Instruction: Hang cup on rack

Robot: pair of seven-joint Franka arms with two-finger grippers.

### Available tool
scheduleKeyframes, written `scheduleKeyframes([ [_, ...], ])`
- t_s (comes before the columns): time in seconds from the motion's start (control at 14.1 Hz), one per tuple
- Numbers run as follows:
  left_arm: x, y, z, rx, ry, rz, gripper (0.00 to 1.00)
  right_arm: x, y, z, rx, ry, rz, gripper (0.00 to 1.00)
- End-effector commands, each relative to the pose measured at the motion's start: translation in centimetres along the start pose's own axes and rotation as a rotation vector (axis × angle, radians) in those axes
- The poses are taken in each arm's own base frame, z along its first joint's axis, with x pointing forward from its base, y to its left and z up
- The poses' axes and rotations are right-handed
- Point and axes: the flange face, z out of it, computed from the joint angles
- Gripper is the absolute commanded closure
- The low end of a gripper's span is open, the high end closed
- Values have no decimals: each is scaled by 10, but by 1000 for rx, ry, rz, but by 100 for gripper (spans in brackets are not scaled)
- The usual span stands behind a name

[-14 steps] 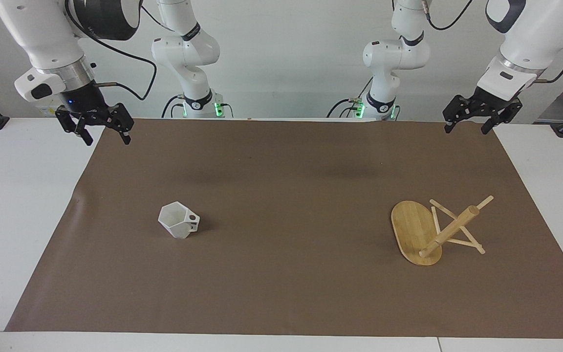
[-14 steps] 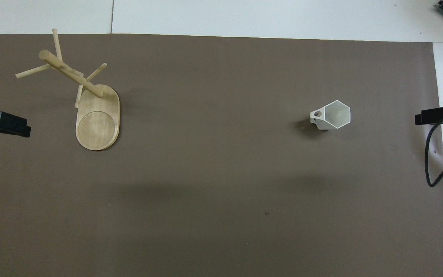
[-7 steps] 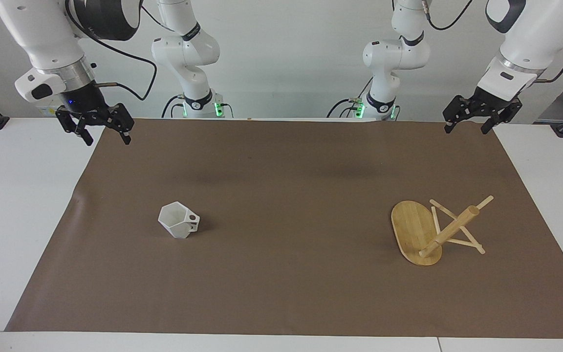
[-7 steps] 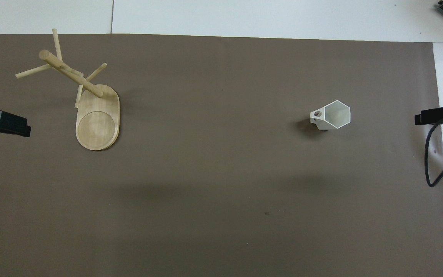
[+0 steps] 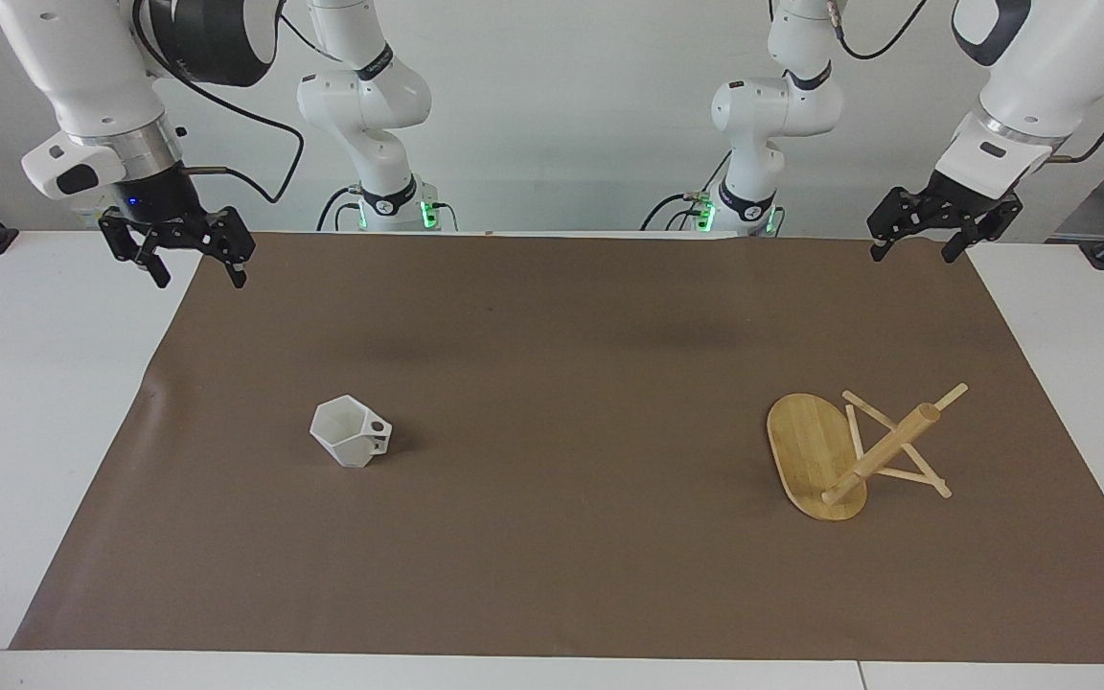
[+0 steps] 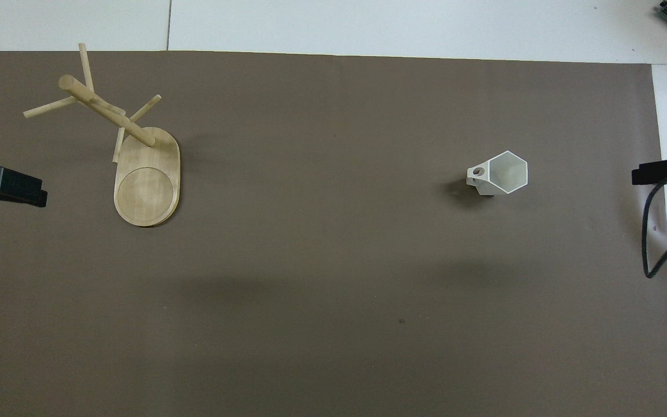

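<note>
The white faceted cup [image 5: 351,444] stands upright on the brown mat [image 5: 552,383], toward the right arm's end; its pierced handle points toward the table's middle. It also shows in the overhead view [image 6: 501,174]. The bamboo rack [image 5: 854,455] stands on its oval base toward the left arm's end, and it also shows in the overhead view [image 6: 131,145]. My right gripper [image 5: 195,273] hangs open and empty by the mat's edge at its own end of the table. My left gripper [image 5: 911,251] hangs open and empty by the mat's opposite edge. Both are well apart from the cup and rack.
White tabletop [image 5: 34,402] borders the mat at both ends. A black cable [image 6: 655,243] hangs from the right arm over the mat's edge. Two more white arm bases [image 5: 389,192] stand at the table's robot end.
My right gripper has shifted slightly outward toward its end of the table. The left gripper, cup and rack have not moved.
</note>
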Motion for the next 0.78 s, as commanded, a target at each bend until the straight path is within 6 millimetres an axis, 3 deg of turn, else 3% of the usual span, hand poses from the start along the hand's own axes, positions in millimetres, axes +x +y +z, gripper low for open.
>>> scheduleKeyframes([
  [0.0, -7, 1, -1, -13, 2, -7, 0, -1, -3, 3, -21, 12, -15, 0],
  [0.28, -7, 0, -1, -13, 2, -7, 0, 7, -9, 16, -19, 4, 46, 0],
  [0.36, -7, 0, 0, -13, 1, -9, 0, 11, -21, 22, -18, 4, 42, 0],
  [0.71, -8, -8, 1, -12, -8, -26, 0, 28, -31, 54, -13, -4, 37, 0],
])
